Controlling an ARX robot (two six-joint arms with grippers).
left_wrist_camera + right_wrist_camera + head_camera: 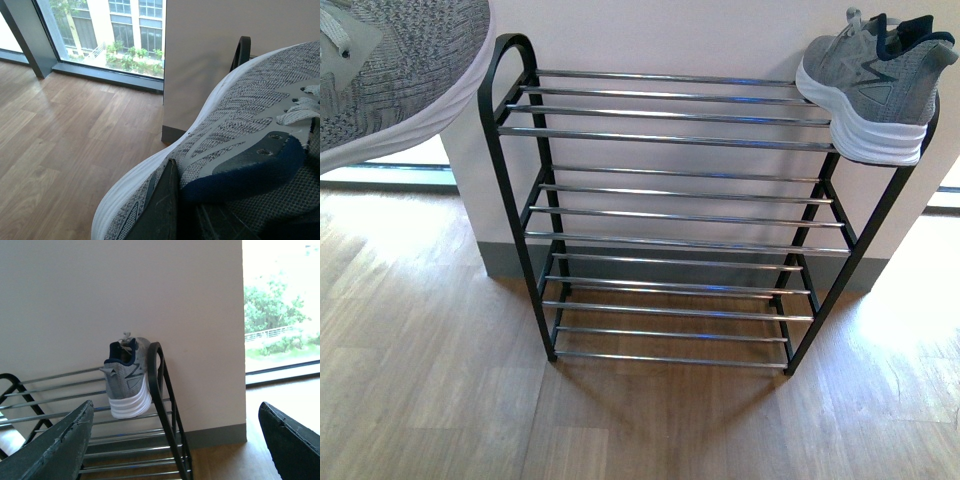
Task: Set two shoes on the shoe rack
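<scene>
The shoe rack (510,150) stands against a pale wall, black-framed with four tiers of silver rods. One grey knit sneaker (875,85) rests on the right end of its top tier, also seen as the sneaker (129,377) beside the rack's arched side (162,390). The other grey sneaker (390,75) hangs in the air above and left of the rack, filling the left wrist view as the sneaker (240,130). My left gripper (187,207) is shut on its collar. My right gripper (175,440) is open and holds nothing, short of the rack's right end.
Wooden floor (420,380) spreads in front of the rack and to both sides. A grey skirting (505,262) runs along the wall behind it. A floor-level window (115,40) lies to the left and another window (280,315) to the right.
</scene>
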